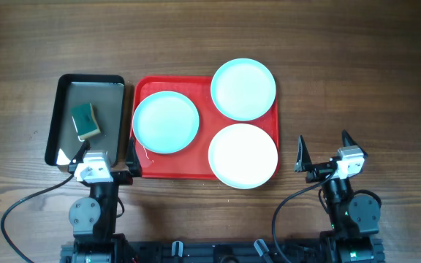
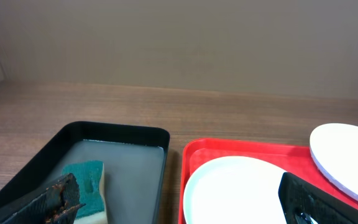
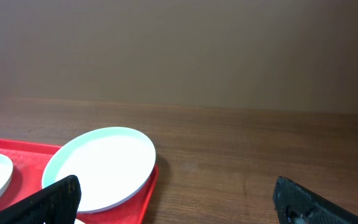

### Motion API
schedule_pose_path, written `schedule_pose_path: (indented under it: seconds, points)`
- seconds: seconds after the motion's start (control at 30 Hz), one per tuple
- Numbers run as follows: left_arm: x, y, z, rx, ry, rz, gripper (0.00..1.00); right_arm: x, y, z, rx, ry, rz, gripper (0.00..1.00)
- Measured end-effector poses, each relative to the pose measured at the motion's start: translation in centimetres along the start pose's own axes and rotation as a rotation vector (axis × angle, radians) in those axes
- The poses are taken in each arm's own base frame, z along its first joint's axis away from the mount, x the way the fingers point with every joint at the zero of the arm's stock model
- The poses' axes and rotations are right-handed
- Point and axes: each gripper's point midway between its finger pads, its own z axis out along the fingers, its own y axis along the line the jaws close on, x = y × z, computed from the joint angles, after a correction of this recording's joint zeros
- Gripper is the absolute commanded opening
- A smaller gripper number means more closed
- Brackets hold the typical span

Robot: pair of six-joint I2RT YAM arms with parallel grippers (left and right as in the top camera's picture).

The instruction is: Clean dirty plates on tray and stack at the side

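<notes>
Plates (image 1: pixel 165 122) lie plain and glossy on the red tray (image 1: pixel 146 85)

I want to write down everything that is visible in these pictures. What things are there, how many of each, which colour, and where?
plates: three, pale aqua to white, all on the tray; one left, one far right, one near right
tray: one, red, middle of the table
pan: one, dark grey, just left of the tray
sponge: one, green over yellow, inside the pan
table: one, brown wood, under everything
cables: two, black, at the near edge by the arm bases
left gripper: one, black fingers, open, by the near ends of pan and tray
right gripper: one, black fingers, open, right of the tray
</notes>
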Motion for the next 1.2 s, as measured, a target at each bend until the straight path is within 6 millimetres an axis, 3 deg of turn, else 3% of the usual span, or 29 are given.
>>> schedule_pose_path:
  seconds: [1.2]
  points:
    - [0.00,0.00,0.00,0.000,0.000,0.000,1.00,-0.02,-0.73,-0.01,0.043,0.000,-0.004,1.00]
